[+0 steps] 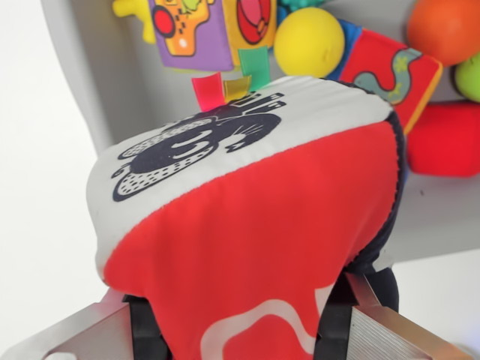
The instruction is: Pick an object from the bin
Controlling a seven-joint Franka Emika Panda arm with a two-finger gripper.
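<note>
The gripper point(240, 319) clamps the soft fabric cube point(247, 217) between both pads, the cube bulging straight ahead, above the bin point(90, 75) of toys.

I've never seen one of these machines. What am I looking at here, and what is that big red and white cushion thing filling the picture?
This picture comes from a camera mounted on a robot arm's wrist, looking past its claw. The metal pieces with black pads at the bottom are the claw's two fingers. They are closed on a soft cloth cube, red on one face and white with a black cartoon animal on another. It looks huge only because it is so close to the lens. Behind it lies a grey bin holding more toys: a yellow ball, an orange ball, a colourful fabric toy and another cloth block with a snake picture.
</note>
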